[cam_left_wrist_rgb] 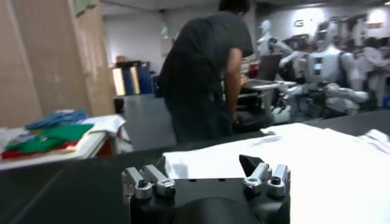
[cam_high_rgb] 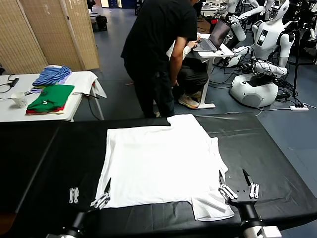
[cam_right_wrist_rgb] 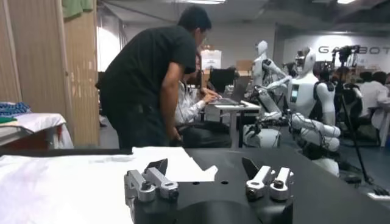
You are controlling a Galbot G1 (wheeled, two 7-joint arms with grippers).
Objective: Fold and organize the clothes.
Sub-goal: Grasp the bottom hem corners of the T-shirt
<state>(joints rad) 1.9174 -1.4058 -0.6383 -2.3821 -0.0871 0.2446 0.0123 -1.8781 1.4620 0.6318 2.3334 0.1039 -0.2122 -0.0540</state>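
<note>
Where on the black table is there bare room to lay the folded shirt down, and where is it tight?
Bare black table lies to the left of the white T-shirt, and a narrower strip to its right toward the table edge. The near edge is crowded: the left end effector and right end effector, both open, flank the shirt's near corners.

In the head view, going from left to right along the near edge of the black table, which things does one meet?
Open left gripper at the shirt's near left corner → plain white cotton T-shirt lying flat → open right gripper beside the shirt's near right sleeve, on the black table.
</note>
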